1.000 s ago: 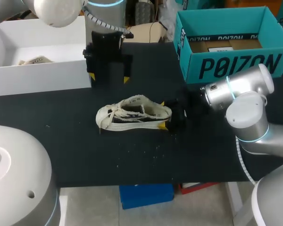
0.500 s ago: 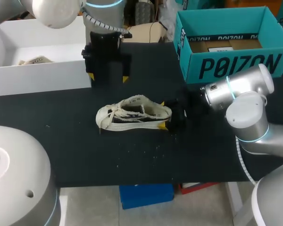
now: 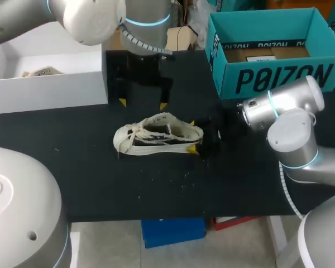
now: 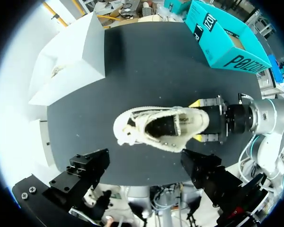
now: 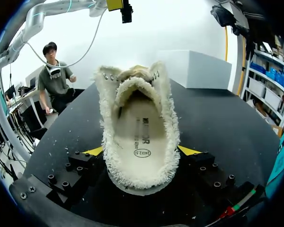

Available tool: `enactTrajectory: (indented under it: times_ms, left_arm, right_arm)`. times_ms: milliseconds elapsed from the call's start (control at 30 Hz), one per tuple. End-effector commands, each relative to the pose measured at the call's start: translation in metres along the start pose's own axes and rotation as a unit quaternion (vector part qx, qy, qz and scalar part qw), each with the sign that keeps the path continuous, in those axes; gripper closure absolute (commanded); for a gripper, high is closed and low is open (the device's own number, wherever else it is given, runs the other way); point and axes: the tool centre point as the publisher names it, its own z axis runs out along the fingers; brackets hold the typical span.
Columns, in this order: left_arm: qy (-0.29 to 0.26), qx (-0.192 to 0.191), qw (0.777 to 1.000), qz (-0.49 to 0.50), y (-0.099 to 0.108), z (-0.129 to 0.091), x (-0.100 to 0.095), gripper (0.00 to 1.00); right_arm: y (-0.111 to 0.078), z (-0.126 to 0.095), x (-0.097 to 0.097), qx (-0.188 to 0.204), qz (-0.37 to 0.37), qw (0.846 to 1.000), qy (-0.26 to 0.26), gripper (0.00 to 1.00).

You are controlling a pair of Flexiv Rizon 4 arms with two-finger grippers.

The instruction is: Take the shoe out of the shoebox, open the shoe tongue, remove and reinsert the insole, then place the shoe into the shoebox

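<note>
The shoe (image 3: 156, 134) is pinched at its heel by the right gripper (image 3: 193, 135), at its 3 o'clock; the left gripper (image 3: 142, 104) is held spread at 12 o'clock.

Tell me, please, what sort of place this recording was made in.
Probably a robotics lab test bench: my right gripper clamps a shoe at the heel on a black table, my left gripper hovers open beyond it, and a teal cardboard box stands nearby.

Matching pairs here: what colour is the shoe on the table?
Cream shoe, fuzzy-edged; clearest in the right wrist view.
</note>
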Motion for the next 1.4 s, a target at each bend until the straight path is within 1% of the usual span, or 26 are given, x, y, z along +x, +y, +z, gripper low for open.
enactTrajectory:
  times_ms: [33,100,167,233,333,533,633,700,767,900,1067,1233,1400]
  left_arm:
    - [-0.032,-0.014,0.999,0.008,-0.01,0.025,0.032,0.0]
    - [-0.03,-0.022,0.999,0.02,-0.012,0.032,0.039,0.0]
    - [-0.049,-0.021,0.998,0.021,-0.014,0.038,0.044,0.0]
    - [-0.05,-0.029,0.998,0.029,-0.016,0.045,0.052,0.0]
    - [-0.07,-0.033,0.996,0.038,-0.018,0.054,0.06,0.0]
    - [-0.104,-0.047,0.993,0.042,-0.021,0.074,0.068,0.0]
    - [-0.118,-0.062,0.99,0.035,-0.022,0.084,0.067,0.0]
    - [-0.139,-0.065,0.988,0.027,-0.021,0.09,0.065,0.0]
    - [-0.145,-0.071,0.987,0.02,-0.021,0.095,0.064,0.0]
    - [-0.162,-0.072,0.984,0.013,-0.021,0.102,0.059,0.0]
    - [-0.193,-0.072,0.979,0.01,-0.021,0.108,0.053,0.0]
    - [-0.208,-0.075,0.975,0.004,-0.019,0.111,0.044,0.0]
    - [-0.21,-0.075,0.975,0.008,-0.019,0.112,0.042,0.0]
  right_arm:
    - [-0.001,0.004,-0.001,0.001,0.0,1.0,-0.001,1.0]
    - [-0.001,0.004,-0.001,0.001,0.0,1.0,-0.001,1.0]
    - [-0.001,0.004,-0.001,0.001,0.0,1.0,-0.001,1.0]
    - [-0.001,0.004,-0.001,0.001,0.0,1.0,-0.001,1.0]
    - [-0.001,0.004,-0.001,0.001,0.0,1.0,-0.001,1.0]
    - [-0.001,0.004,-0.001,0.001,0.0,1.0,-0.001,1.0]
    - [-0.001,0.004,-0.001,0.001,0.0,1.0,-0.001,1.0]
    - [-0.001,0.004,-0.001,0.001,0.0,1.0,-0.001,1.0]
    - [-0.001,0.004,-0.001,0.001,0.0,1.0,-0.001,1.0]
    - [-0.001,0.004,-0.001,0.001,0.0,1.0,-0.001,1.0]
    - [-0.001,0.004,-0.001,0.001,0.0,1.0,-0.001,1.0]
    - [-0.001,0.004,-0.001,0.001,0.0,1.0,-0.001,1.0]
    - [-0.001,0.004,-0.001,0.001,0.0,1.0,-0.001,1.0]
